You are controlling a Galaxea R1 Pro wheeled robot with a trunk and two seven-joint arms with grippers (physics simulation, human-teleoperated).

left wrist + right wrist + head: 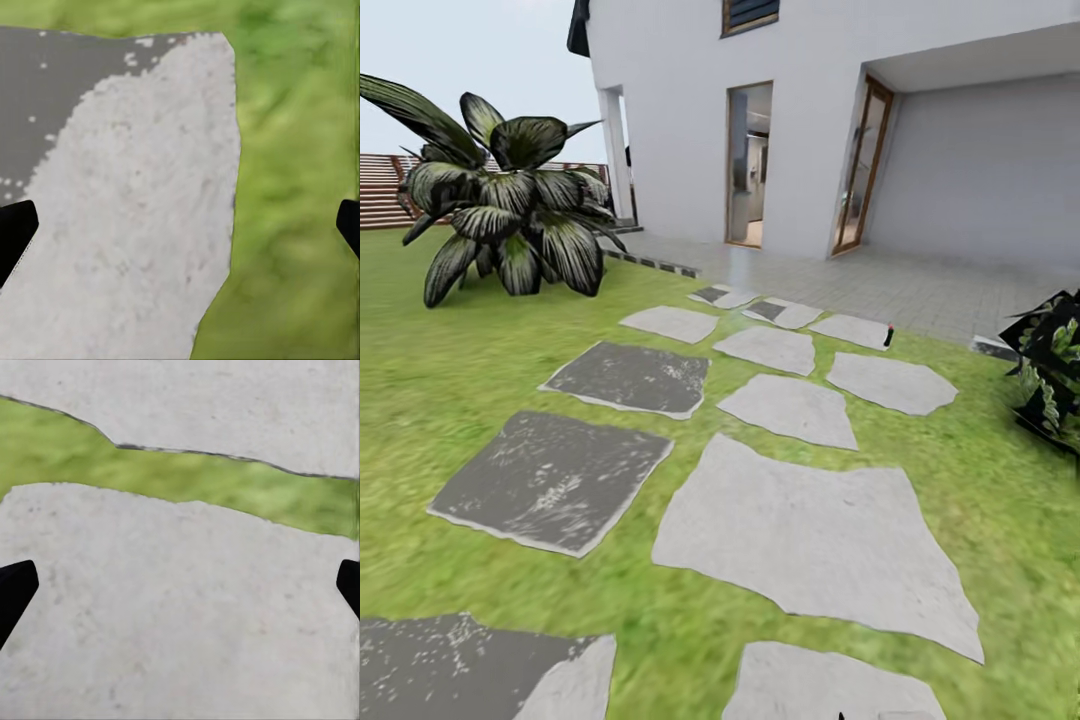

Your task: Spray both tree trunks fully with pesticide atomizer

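The left gripper [180, 232] has its two dark fingertips [15, 236] spread wide, one at each edge of the left wrist view, with nothing between them; below lies a pale grey stepping stone [142, 225] with a darker grey patch at one corner, bordered by green grass [300, 187]. The right gripper [180, 592] is likewise spread wide and empty, its fingertips [13, 596] at the edges of the right wrist view, hanging over a light stone [180, 630] that a narrow strip of grass [187, 480] separates from a second stone [225, 405]. In the head view, the lawn [450, 350] carries a path of irregular stepping stones [810, 540], some pale and some dark grey, running toward a paved patio [860, 280] in front of a white house [680, 110] with an open doorway [748, 165]. Far along the path, at the edge of a stone near the patio, stands a small dark object with a red tip [888, 334], too small to tell whether it is the atomizer. A broad-leaved dark plant [510, 200] grows at the left before a slatted wooden fence [380, 190], and another leafy plant [1055, 365] sits at the right edge.
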